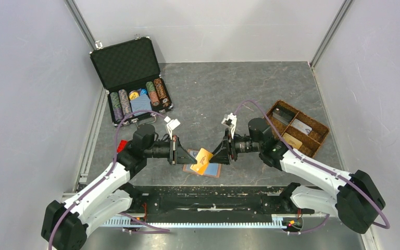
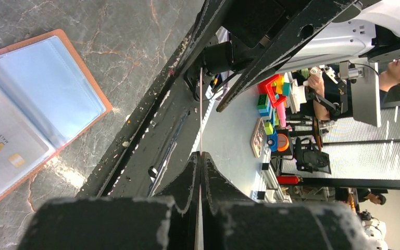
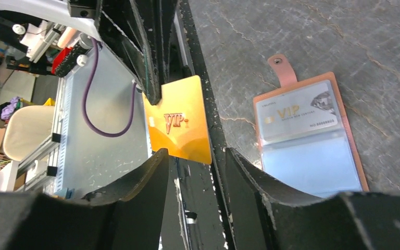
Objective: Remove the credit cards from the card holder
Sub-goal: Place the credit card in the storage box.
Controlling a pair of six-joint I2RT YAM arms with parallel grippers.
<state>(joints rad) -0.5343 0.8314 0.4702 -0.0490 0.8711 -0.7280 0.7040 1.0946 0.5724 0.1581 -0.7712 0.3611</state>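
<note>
Left gripper (image 2: 200, 159) is clamped tight on a gold card (image 3: 179, 125), pinching its edge and holding it up off the table just above the card holder (image 3: 351, 140). The holder lies flat and open on the grey table (image 1: 229, 88), snap tab out, with a white card (image 3: 298, 113) in one clear sleeve. Right gripper (image 1: 223, 154) faces the gold card, fingers (image 3: 135, 182) about half open and closing.
</note>
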